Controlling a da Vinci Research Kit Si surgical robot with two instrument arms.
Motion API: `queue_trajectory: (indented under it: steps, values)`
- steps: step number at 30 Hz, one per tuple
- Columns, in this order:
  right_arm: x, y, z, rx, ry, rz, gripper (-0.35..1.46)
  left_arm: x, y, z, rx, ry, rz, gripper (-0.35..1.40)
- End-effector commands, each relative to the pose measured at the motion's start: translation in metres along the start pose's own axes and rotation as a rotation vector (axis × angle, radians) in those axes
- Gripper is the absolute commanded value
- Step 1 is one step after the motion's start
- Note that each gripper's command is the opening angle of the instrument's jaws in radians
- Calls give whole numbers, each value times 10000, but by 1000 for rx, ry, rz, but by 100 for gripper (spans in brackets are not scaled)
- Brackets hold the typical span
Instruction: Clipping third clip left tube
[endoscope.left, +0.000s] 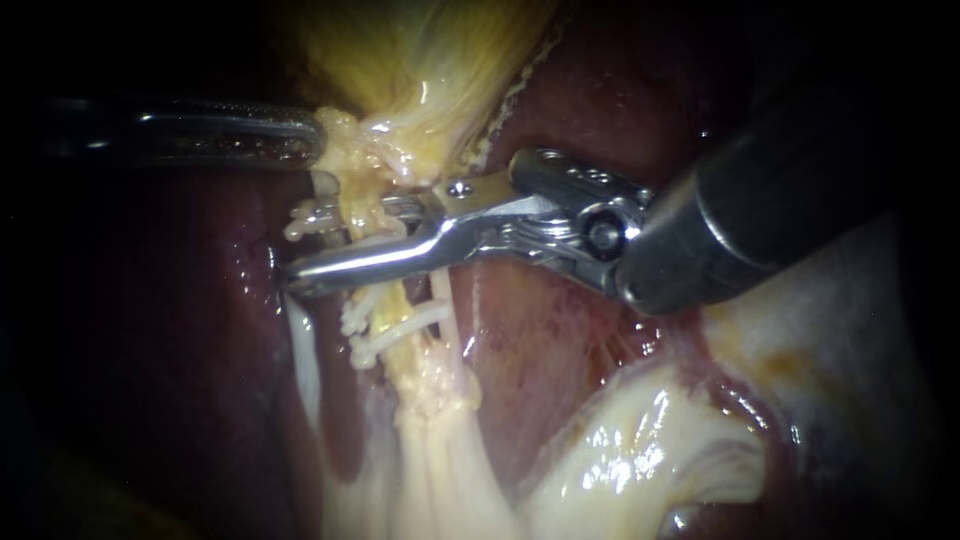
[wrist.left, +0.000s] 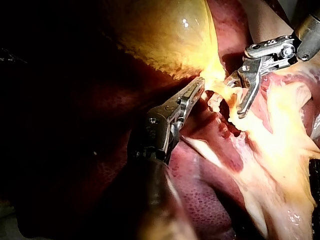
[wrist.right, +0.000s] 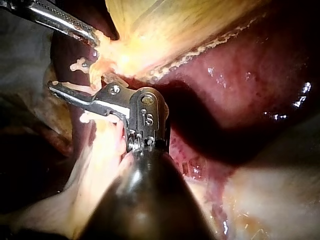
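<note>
The right instrument (endoscope.left: 297, 245) is straddling the tube (endoscope.left: 368, 235), jaws parted, while the left instrument's (endoscope.left: 318, 135) jaws are clamping the gallbladder (endoscope.left: 420, 50) neck taut; a square closure is probably coming next.

"What's up top?"
"The yellow gallbladder (endoscope.left: 420, 50), narrowing as it comes down."
"And around it?"
"Dark red liver (endoscope.left: 590, 100) on either side, with pale glistening tissue (endoscope.left: 640, 450) at the lower right."

So the right instrument (endoscope.left: 312, 243) is reaching in with its jaws gaping around the pale tube (endoscope.left: 365, 222), one jaw on each side. The left instrument (endoscope.left: 318, 137) is pinching the gallbladder (endoscope.left: 420, 60) just above. White clips (endoscope.left: 372, 345) are sitting lower down the tube, with the liver (endoscope.left: 560, 330) glistening behind.
</note>
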Motion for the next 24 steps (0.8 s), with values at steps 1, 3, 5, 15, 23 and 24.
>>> queue_trajectory:
  steps: [1,3,5,15,23,24]
  values:
    - [2,-2,1,2,2,1,46,0,0,0,0,0,0,-35]
    - [9,-4,2,-1,6,5,45,0,0,0,0,0,0,-35]
    - [16,-5,0,-10,13,9,44,0,0,0,0,0,0,-35]
    - [25,2,-21,-62,42,26,22,0,1,0,1,0,0,-35]
    - [23,7,-42,-69,52,180,-35,0,1,0,1,0,0,-35]
    - [23,7,-42,-69,52,186,-35,0,1,0,1,0,0,-35]
